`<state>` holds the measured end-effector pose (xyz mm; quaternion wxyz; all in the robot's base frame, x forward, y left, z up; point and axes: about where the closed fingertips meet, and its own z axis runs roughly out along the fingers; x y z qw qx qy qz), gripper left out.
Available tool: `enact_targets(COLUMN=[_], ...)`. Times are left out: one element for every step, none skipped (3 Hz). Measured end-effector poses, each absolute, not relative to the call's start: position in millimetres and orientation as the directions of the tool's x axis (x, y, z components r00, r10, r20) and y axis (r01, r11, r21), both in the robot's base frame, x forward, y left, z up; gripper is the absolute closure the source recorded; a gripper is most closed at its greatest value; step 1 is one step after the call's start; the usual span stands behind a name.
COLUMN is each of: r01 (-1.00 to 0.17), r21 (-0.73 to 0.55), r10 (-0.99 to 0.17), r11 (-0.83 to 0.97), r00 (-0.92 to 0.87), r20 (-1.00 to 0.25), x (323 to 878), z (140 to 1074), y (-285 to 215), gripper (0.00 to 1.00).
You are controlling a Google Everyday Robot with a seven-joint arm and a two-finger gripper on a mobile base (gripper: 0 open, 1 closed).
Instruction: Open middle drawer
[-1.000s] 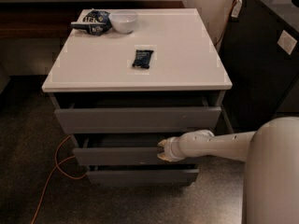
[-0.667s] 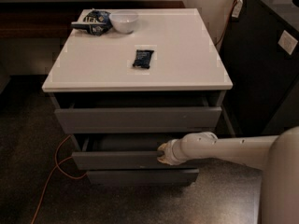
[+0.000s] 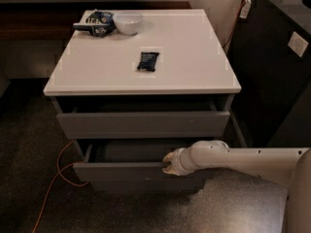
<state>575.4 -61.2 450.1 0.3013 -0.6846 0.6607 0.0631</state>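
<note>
The white-topped cabinet (image 3: 194, 67) stands in the middle of the camera view. Its middle drawer (image 3: 121, 172) is pulled part-way out, so its dark inside (image 3: 131, 152) shows behind the grey front. My gripper (image 3: 168, 162) is at the top edge of that drawer's front, right of centre, at the end of my white arm (image 3: 233, 160) that reaches in from the right. The taller-fronted top drawer (image 3: 143, 124) stands slightly out above it. The lowest drawer (image 3: 146, 186) shows only as a thin strip below.
A white bowl (image 3: 128, 22), a blue snack bag (image 3: 95, 22) and a dark packet (image 3: 147, 60) lie on the cabinet top. A black unit (image 3: 277, 62) stands close on the right. An orange cable (image 3: 54, 178) trails on the floor at the left.
The middle drawer has slid further out toward the camera, and my gripper and arm have drawn back with its front edge.
</note>
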Motion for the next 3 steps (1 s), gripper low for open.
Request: enact_targets(r01=[-0.943,-0.943,-0.943], r21=[-0.329,-0.328,-0.328], r10=[-0.867,-0.866,-0.866], r11=[0.055,0.055,0.055], r00=[0.119,0.119,0.119], r20=[-0.485,-0.485,-0.485], x=[575.4,574.5,574.5], z=[450.1,450.0,450.0], y=[-61.3,-61.3,-61.5], gripper=[1.0,1.0,0.84])
